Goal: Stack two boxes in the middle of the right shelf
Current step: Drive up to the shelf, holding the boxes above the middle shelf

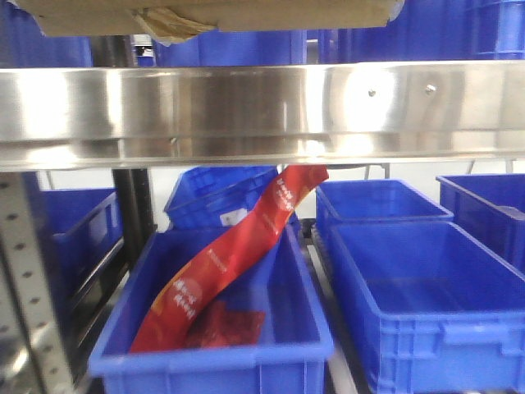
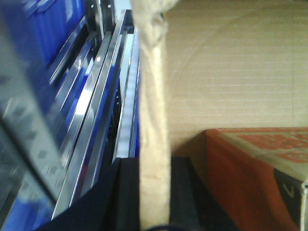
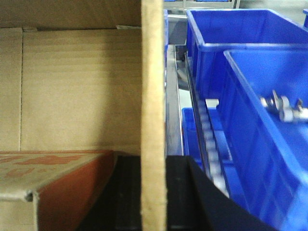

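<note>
**Both grippers pinch box walls above the shelf**

The left gripper (image 2: 154, 192) has its black fingers (image 2: 126, 197) closed tight on the top edge of a cardboard wall, with nothing but the wall between them. The right gripper (image 3: 153, 192) grips the same way, its fingers (image 3: 126, 192) pressed to both faces of a wall. The wrist views do not show whether these are two walls of one box or of two.

Only one box (image 1: 205, 16) shows in the front view. It is cut off by the top edge, with tape (image 1: 168, 25) peeling from its underside. It sits above the shelf (image 1: 246, 103) rail, a strip of blue showing between them, so contact cannot be judged.

Inside the box, each wrist view shows one corner of an orange carton (image 2: 255, 168), its print blurred.

Two rivets (image 1: 372, 93) mark the rail. Six bins (image 1: 426, 304) show beneath it. One long red packet (image 1: 230, 254) leans in the nearest, its top hidden behind the rail.
</note>
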Controlling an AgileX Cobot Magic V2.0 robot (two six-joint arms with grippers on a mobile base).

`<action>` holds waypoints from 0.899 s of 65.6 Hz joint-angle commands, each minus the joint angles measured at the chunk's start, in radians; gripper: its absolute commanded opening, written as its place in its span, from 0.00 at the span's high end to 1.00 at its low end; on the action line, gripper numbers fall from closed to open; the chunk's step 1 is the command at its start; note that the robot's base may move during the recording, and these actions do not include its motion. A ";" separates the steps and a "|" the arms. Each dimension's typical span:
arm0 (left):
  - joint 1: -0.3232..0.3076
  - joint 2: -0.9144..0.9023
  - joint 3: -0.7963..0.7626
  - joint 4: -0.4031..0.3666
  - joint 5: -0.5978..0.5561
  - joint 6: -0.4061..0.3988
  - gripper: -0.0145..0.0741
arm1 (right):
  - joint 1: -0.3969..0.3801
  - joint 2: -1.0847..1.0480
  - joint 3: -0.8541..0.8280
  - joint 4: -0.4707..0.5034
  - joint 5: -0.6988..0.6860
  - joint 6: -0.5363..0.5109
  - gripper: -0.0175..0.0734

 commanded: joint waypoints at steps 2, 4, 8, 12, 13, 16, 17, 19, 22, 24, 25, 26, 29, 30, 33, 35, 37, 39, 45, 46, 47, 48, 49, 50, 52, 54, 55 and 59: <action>-0.002 -0.006 -0.014 0.028 -0.027 -0.006 0.96 | -0.004 -0.018 -0.012 -0.041 -0.045 0.000 0.98; -0.002 -0.006 -0.014 0.028 -0.027 -0.006 0.96 | -0.004 -0.018 -0.012 -0.041 -0.045 0.000 0.98; -0.002 -0.006 -0.014 0.028 -0.027 -0.006 0.96 | -0.004 -0.018 -0.012 -0.041 -0.045 0.000 0.98; -0.002 -0.006 -0.014 0.028 -0.027 -0.006 0.96 | -0.004 -0.018 -0.012 -0.041 -0.045 0.000 0.98; -0.002 -0.006 -0.014 0.028 -0.027 -0.006 0.96 | -0.004 -0.018 -0.012 -0.041 -0.045 0.000 0.98; -0.002 -0.006 -0.014 0.028 -0.027 -0.006 0.96 | -0.004 -0.018 -0.012 -0.041 -0.045 0.000 0.98; -0.002 -0.006 -0.014 0.028 -0.027 -0.006 0.96 | -0.004 -0.018 -0.012 -0.041 -0.045 0.000 0.98; -0.002 -0.006 -0.014 0.028 -0.027 -0.006 0.96 | -0.004 -0.018 -0.012 -0.041 -0.045 0.000 0.98; -0.002 -0.006 -0.014 0.028 -0.027 -0.006 0.96 | -0.004 -0.018 -0.012 -0.041 -0.045 0.000 0.98; -0.002 -0.006 -0.014 0.028 -0.027 -0.006 0.96 | -0.004 -0.018 -0.012 -0.041 -0.045 0.000 0.98; -0.002 -0.006 -0.014 0.028 -0.027 -0.006 0.96 | -0.004 -0.018 -0.012 -0.041 -0.045 0.000 0.98; -0.002 -0.006 -0.014 0.028 -0.027 -0.006 0.96 | -0.004 -0.018 -0.012 -0.041 -0.045 0.000 0.98; -0.002 -0.006 -0.014 0.028 -0.027 -0.006 0.96 | -0.004 -0.018 -0.012 -0.041 -0.045 0.000 0.98; -0.002 -0.006 -0.014 0.028 -0.027 -0.006 0.96 | -0.004 -0.018 -0.012 -0.041 -0.045 0.000 0.98; -0.002 -0.006 -0.014 0.028 -0.027 -0.006 0.96 | -0.004 -0.018 -0.012 -0.041 -0.045 0.000 0.98; -0.002 -0.006 -0.014 0.028 -0.027 -0.006 0.96 | -0.004 -0.018 -0.012 -0.041 -0.045 0.000 0.98; -0.002 -0.006 -0.014 0.028 -0.027 -0.006 0.96 | -0.004 -0.018 -0.012 -0.041 -0.045 0.000 0.98; -0.002 -0.006 -0.014 0.028 -0.027 -0.006 0.96 | -0.004 -0.018 -0.012 -0.041 -0.045 0.000 0.98; -0.002 -0.006 -0.014 0.028 -0.027 -0.006 0.96 | -0.004 -0.018 -0.012 -0.041 -0.045 0.000 0.98; -0.002 -0.006 -0.014 0.028 -0.027 -0.006 0.96 | -0.004 -0.018 -0.012 -0.041 -0.045 0.000 0.98; -0.002 -0.006 -0.014 0.028 -0.027 -0.006 0.96 | -0.004 -0.018 -0.012 -0.041 -0.045 0.000 0.98; -0.002 -0.006 -0.014 0.028 -0.027 -0.006 0.96 | -0.004 -0.018 -0.012 -0.041 -0.045 0.000 0.98; -0.002 -0.006 -0.014 0.028 -0.027 -0.006 0.96 | -0.004 -0.018 -0.012 -0.041 -0.045 0.000 0.98; -0.002 -0.006 -0.014 0.028 -0.027 -0.006 0.96 | -0.004 -0.018 -0.012 -0.041 -0.045 0.000 0.98; -0.002 -0.006 -0.014 0.028 -0.027 -0.006 0.96 | -0.004 -0.018 -0.012 -0.041 -0.045 0.000 0.98; -0.002 -0.006 -0.014 0.028 -0.027 -0.006 0.96 | -0.004 -0.018 -0.012 -0.041 -0.045 0.000 0.98; -0.002 -0.006 -0.014 0.028 -0.027 -0.006 0.96 | -0.004 -0.018 -0.012 -0.041 -0.045 0.000 0.98; -0.002 -0.006 -0.014 0.028 -0.027 -0.006 0.96 | -0.004 -0.018 -0.012 -0.041 -0.045 0.000 0.98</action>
